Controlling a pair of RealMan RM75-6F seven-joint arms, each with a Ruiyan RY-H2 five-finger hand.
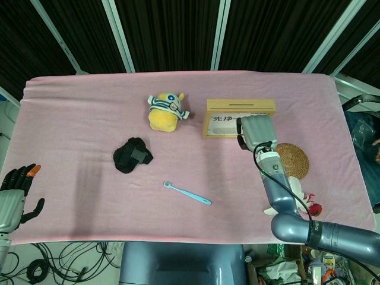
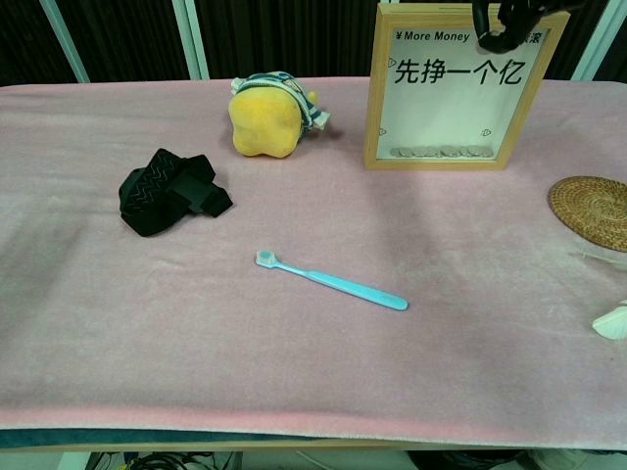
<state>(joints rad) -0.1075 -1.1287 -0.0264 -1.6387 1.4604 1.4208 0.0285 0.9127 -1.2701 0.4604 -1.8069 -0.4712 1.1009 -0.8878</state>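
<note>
Head view, from left to right: the left hand sits at the lower left corner of the frame, over the left edge of the pink tablecloth, its fingers spread apart and nothing in them. Further right on the cloth lies a crumpled black strap, and above it, near the centre top, a yellow plush toy. Below and right of the strap lies a light blue toothbrush, well apart from both hands.

Right of centre stands the wooden-framed coin bank with Chinese lettering. The right hand hangs in front of the right part of the frame, back turned to the camera, fingers curled downward and close together; whether it touches the frame cannot be told. In the chest view only its dark fingertips show at the top edge, by the upper right corner of the coin bank, with nothing seen between them.

Right of the hand lies a woven round coaster, and below it, a red-tipped feather toy, partly hidden by the arm.
</note>
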